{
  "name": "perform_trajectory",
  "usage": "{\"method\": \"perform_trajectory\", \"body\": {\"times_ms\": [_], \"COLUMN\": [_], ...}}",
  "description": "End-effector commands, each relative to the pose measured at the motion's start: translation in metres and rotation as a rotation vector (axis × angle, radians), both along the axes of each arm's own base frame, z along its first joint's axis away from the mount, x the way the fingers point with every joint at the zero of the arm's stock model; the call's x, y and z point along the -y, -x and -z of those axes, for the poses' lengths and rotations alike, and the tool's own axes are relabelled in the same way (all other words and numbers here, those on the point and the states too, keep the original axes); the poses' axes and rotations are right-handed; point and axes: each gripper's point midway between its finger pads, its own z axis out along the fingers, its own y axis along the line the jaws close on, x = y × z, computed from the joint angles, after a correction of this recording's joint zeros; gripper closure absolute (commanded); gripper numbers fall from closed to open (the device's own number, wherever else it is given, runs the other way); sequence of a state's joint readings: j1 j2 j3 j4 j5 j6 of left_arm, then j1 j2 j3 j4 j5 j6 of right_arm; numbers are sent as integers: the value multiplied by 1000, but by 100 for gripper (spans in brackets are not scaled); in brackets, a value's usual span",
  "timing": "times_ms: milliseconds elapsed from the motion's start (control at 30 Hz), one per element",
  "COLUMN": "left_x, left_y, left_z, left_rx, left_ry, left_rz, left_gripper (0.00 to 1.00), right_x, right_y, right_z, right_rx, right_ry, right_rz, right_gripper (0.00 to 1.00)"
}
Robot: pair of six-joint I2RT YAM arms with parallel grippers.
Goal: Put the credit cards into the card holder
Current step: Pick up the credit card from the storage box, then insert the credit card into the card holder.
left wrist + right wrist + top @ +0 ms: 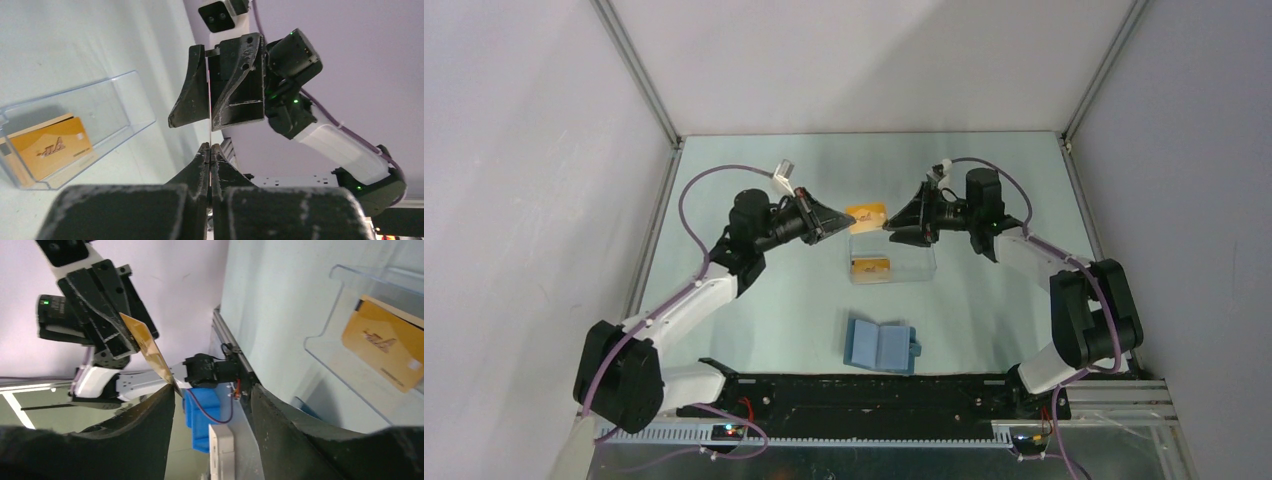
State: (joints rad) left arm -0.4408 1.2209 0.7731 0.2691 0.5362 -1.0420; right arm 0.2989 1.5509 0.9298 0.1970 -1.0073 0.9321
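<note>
At upper centre of the top view, the left gripper (840, 228) is clamped tight on one end of a thin, stiff, likely slick credit card (866, 214), best pinched across both faces, the right gripper (892, 224) stands parted at its free end, and the card holder (879, 345) lies open at lower centre.

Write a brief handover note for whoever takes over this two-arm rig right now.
Left gripper shut on an orange-gold plastic credit card, held in the air.
Right gripper open, jaws either side of that card's far end.
More orange-gold cards lie in the clear plastic box.
Blue folding card holder lies open on the table near the arm bases.
Done: no card stowed. Left: all the cards into the holder.
</note>
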Motion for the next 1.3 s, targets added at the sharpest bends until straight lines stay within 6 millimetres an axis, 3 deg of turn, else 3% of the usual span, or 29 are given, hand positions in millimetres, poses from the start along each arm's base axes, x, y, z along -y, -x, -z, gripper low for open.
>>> {"method": "perform_trajectory", "body": {"times_ms": [0,133,267,300,367,400,567,700,800,933,1100,1267], "left_x": [1,2,2,2,2,3,-3,-24,-33,-27,-5,11], "left_y": [5,7,8,8,7,7,-1,-5,-6,7,49,77], "left_z": [-37,-37,-34,-33,-31,-29,-11,16,14,0,-40,-44], "left_rx": [89,86,84,85,85,85,73,42,107,245,461,389], "left_ry": [112,130,125,122,117,113,20,-205,-323,-359,-261,-133], "left_rz": [25,30,31,31,33,37,-14,-99,-97,24,344,584], "left_gripper": [100,100,100,100,96,93,54,32,18,12,14,18], "right_x": [-5,-11,-18,-18,-18,-17,-3,10,16,16,14,3], "right_y": [7,9,14,14,13,12,9,16,23,46,86,117], "right_z": [-55,-71,-78,-78,-73,-64,-38,-30,-28,-39,-39,-40], "right_rx": [104,115,112,124,131,87,126,217,295,426,548,568], "right_ry": [-171,-235,-265,-262,-235,-202,41,195,230,218,279,261], "right_rz": [-40,-58,-78,-78,-63,-50,20,22,-16,-121,-260,-360], "right_gripper": [42,50,74,85,98,100,100,100,100,100,100,100]}}
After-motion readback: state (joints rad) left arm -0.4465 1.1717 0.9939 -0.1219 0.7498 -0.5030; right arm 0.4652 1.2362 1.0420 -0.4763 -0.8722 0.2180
